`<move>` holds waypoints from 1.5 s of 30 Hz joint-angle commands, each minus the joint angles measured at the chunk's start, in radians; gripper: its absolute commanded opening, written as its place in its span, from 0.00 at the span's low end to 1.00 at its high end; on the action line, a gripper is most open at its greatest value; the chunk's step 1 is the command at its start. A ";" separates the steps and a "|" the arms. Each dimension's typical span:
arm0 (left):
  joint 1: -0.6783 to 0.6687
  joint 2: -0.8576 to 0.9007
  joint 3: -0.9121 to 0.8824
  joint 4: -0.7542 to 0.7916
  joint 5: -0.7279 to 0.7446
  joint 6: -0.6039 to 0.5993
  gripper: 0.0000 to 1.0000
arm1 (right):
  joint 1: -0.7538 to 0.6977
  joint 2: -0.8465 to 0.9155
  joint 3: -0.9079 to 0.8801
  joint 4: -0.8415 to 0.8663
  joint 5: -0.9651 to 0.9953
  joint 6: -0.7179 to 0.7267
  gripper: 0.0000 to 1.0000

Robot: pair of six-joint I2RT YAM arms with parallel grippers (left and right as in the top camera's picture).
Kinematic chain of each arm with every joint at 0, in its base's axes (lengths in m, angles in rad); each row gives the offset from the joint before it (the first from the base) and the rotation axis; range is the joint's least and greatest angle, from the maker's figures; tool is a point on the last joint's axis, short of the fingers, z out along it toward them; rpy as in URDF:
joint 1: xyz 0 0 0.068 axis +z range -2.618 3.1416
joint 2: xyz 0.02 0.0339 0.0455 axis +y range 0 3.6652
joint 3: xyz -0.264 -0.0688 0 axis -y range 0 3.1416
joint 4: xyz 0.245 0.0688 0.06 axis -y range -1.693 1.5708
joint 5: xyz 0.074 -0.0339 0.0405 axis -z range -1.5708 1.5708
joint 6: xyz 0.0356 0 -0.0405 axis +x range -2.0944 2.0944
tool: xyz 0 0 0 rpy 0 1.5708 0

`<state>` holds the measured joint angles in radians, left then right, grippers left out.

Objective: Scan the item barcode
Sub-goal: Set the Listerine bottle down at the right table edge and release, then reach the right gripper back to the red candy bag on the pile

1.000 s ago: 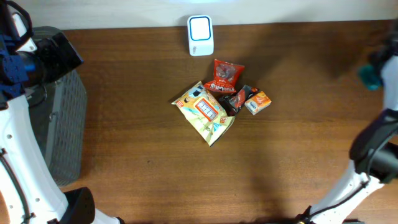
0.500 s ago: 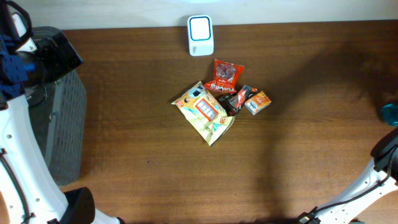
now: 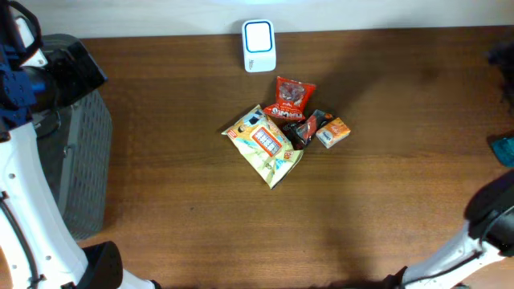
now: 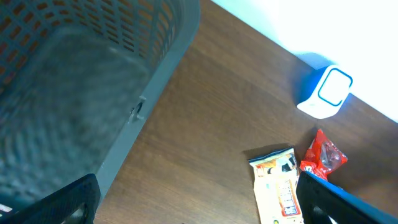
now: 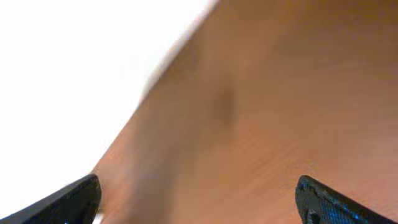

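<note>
A pile of items lies mid-table: a yellow snack bag [image 3: 265, 144], a red packet [image 3: 292, 98], a dark packet [image 3: 307, 127] and a small orange box [image 3: 333, 132]. The white and blue scanner [image 3: 259, 46] stands at the back edge. My left gripper [image 4: 196, 199] hangs open over bare wood beside the basket, holding nothing. Its view shows the yellow bag [image 4: 280, 186], red packet [image 4: 323, 155] and scanner [image 4: 326, 93] to its right. My right gripper [image 5: 199, 196] is open over blurred bare table. Overhead, a teal item and part [image 3: 504, 148] of that arm show at the right edge.
A dark grey mesh basket [image 3: 80, 160] stands at the left end of the table, seen close in the left wrist view [image 4: 74, 93]. The left arm [image 3: 48, 80] reaches over its back corner. The right arm's white base [image 3: 450, 257] is at the front right.
The right arm has risen and moved slightly toward the back, with most of it out of the overhead view. The left arm and the items have not moved.
</note>
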<state>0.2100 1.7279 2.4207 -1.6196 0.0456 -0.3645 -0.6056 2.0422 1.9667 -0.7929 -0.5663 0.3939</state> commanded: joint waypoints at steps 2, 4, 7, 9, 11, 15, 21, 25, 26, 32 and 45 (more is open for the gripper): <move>0.002 0.000 0.004 0.002 0.002 -0.013 0.99 | 0.228 -0.018 0.007 -0.096 -0.182 -0.136 0.93; 0.002 0.000 0.004 0.002 0.002 -0.013 0.99 | 0.379 0.010 0.005 -0.106 -0.148 -0.176 0.93; 0.002 0.000 0.004 0.002 0.002 -0.013 0.99 | 0.595 0.054 0.005 -0.103 0.185 -0.158 0.93; 0.002 0.000 0.004 0.002 0.002 -0.013 0.99 | 0.744 0.096 0.004 -0.108 0.444 -0.040 0.93; 0.002 0.000 0.004 0.002 0.002 -0.013 0.99 | 0.839 0.132 0.004 -0.101 0.546 0.003 0.93; 0.002 0.000 0.004 0.002 0.002 -0.013 0.99 | 0.942 0.212 0.002 -0.086 0.682 0.141 0.93; 0.002 0.000 0.004 0.002 0.002 -0.013 0.99 | 0.966 0.330 0.001 -0.082 0.642 0.138 0.62; 0.002 0.000 0.004 0.002 0.002 -0.013 0.99 | 0.966 0.305 0.007 -0.124 0.669 0.135 0.56; 0.002 0.000 0.004 0.002 0.002 -0.013 0.99 | 0.966 0.286 0.016 -0.148 0.676 0.134 0.56; 0.002 0.000 0.004 0.002 0.002 -0.013 0.99 | 0.966 0.147 0.042 -0.212 0.684 0.048 0.57; 0.002 0.000 0.004 0.002 0.002 -0.013 0.99 | 1.000 0.290 0.031 -0.200 0.530 0.074 0.60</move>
<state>0.2100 1.7279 2.4207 -1.6196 0.0456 -0.3641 0.3565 2.2864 1.9961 -0.9985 0.0292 0.4637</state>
